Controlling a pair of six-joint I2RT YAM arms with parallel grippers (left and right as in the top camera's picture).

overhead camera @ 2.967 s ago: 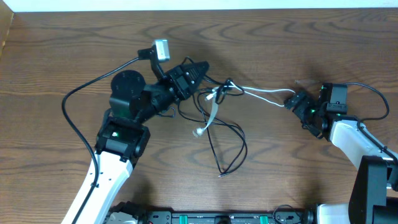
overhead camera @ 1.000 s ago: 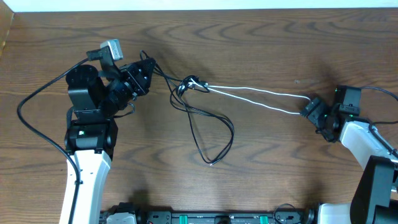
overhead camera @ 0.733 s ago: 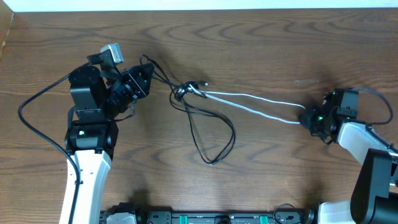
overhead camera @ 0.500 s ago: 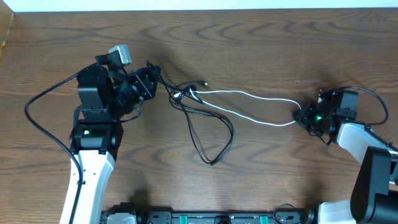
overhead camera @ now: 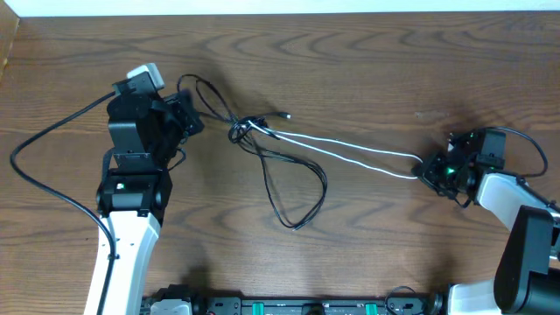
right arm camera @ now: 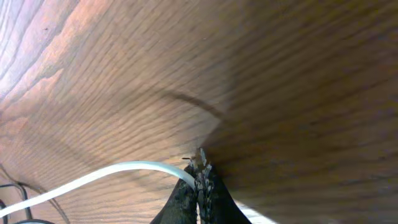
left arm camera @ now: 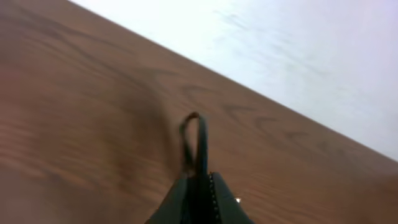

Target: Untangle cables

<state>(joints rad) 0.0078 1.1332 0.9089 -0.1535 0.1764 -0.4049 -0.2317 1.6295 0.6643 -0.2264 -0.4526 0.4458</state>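
Note:
The cables lie across the middle of the table, tied together in a small knot [overhead camera: 244, 129]. A white cable [overhead camera: 350, 150] runs from the knot to my right gripper [overhead camera: 428, 171], which is shut on its end; in the right wrist view the white cable [right arm camera: 118, 172] enters the closed right gripper [right arm camera: 200, 169]. From the knot a black cable [overhead camera: 210, 98] leads to my left gripper [overhead camera: 189, 119], shut on it. The left wrist view shows the black cable [left arm camera: 200, 134] looping out of the closed left gripper [left arm camera: 200, 178]. A long black loop [overhead camera: 295, 188] trails toward the front.
A small plug end [overhead camera: 287, 115] pokes out just right of the knot. The left arm's thick black lead [overhead camera: 44, 144] sweeps out over the table's left side. The table's back edge [overhead camera: 280, 13] meets a white wall.
The right gripper has closed on the white cable's end. The left gripper swung down and left with the black cable, dragging the knot left, after the white cable went slack and straightened again.

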